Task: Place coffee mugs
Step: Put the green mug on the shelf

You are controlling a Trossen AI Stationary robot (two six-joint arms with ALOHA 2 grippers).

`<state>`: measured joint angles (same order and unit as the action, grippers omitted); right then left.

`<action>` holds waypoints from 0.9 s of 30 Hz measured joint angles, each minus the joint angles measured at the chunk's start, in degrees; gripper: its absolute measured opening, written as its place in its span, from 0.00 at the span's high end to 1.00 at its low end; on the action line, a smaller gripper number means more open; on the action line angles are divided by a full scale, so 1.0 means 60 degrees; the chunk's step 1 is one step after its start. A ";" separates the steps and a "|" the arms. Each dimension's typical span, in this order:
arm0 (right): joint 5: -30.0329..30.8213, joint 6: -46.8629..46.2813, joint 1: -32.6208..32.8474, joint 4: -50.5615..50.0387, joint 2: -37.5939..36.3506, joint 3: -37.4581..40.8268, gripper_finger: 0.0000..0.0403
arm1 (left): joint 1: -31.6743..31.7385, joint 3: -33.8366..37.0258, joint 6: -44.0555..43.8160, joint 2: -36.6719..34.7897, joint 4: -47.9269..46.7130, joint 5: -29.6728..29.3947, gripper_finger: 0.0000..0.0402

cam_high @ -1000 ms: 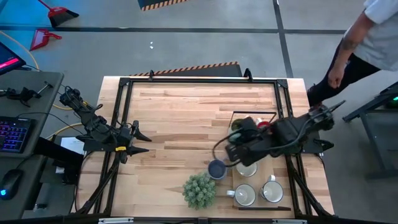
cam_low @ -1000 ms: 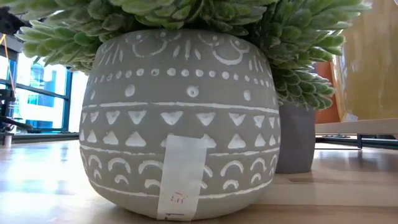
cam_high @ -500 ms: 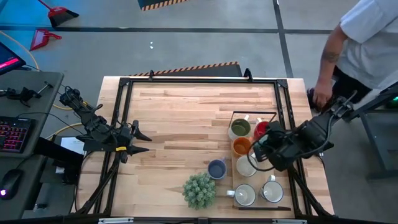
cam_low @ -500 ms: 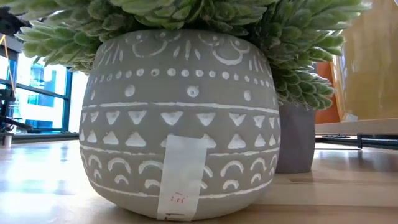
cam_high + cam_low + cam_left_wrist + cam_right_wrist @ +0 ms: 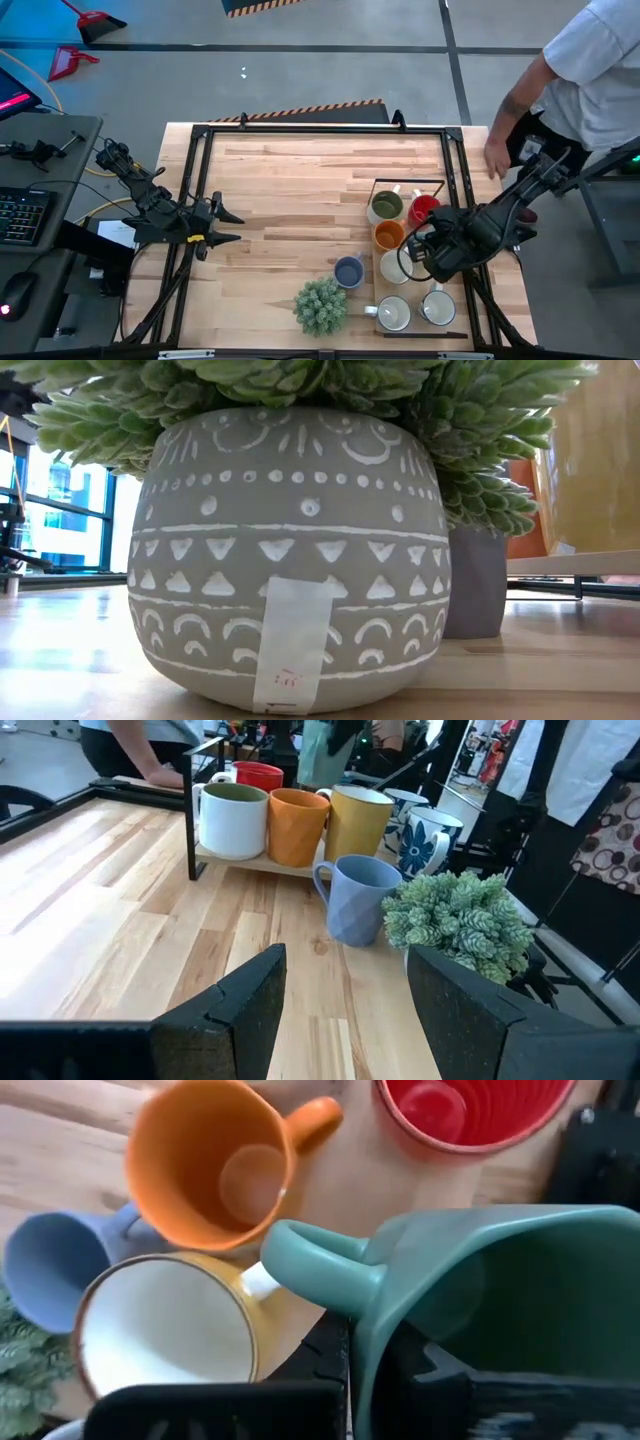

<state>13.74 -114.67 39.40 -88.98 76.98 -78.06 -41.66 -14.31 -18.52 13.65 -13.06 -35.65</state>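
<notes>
Right gripper point(image 5: 350, 1370): clamped on green mug point(image 5: 500, 1310), fingers closed over its rim.
Held above the worktop's point(image 5: 290, 190) tray, yellow-sided mug point(image 5: 165, 1325) at 9 o'clock, orange mug point(image 5: 210, 1165) at 11, red mug point(image 5: 470, 1110) at 12; left gripper point(image 5: 345, 1005) spread open, empty.

I am pulling my right claw point(image 5: 432, 250) back from beside the blue-grey ceramic mug point(image 5: 348, 271) toward the right edge of the wooden desk point(image 5: 290, 190). It is now hanging over the mug tray, carrying a green handled ceramic mug point(image 5: 490, 1310). Beyond the desk's right corner, a person point(image 5: 585, 70) is stepping closer, one hand point(image 5: 497, 158) reaching down.
</notes>
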 joint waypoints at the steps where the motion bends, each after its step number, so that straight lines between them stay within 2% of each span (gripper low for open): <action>1: -0.0033 -0.0151 0.0000 0.0068 0.0040 0.0081 1.00 | -0.0001 0.0000 0.0000 -0.0003 0.0006 -0.0011 0.51; 11: -0.0166 -0.1680 -0.0004 0.0403 0.0999 0.0614 1.00 | -0.0001 0.0000 0.0007 0.0000 0.0005 -0.0177 0.51; 16: -0.0409 -0.2153 -0.0052 0.0966 0.1089 0.1227 1.00 | 0.0002 0.0000 0.0007 -0.0004 0.0011 -0.0177 0.51; 21: -0.0470 -0.2157 -0.0402 0.1762 0.1065 0.1885 1.00 | -0.0001 0.0000 0.0011 -0.0002 0.0007 -0.0175 0.51; 27: -0.0579 -0.2088 -0.0816 0.1849 0.1054 0.2244 1.00 | -0.0001 0.0000 0.0011 0.0000 0.0011 -0.0119 0.51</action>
<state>10.26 -127.19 34.50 -77.89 83.31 -64.60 -41.67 -14.31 -18.46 13.65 -12.99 -36.36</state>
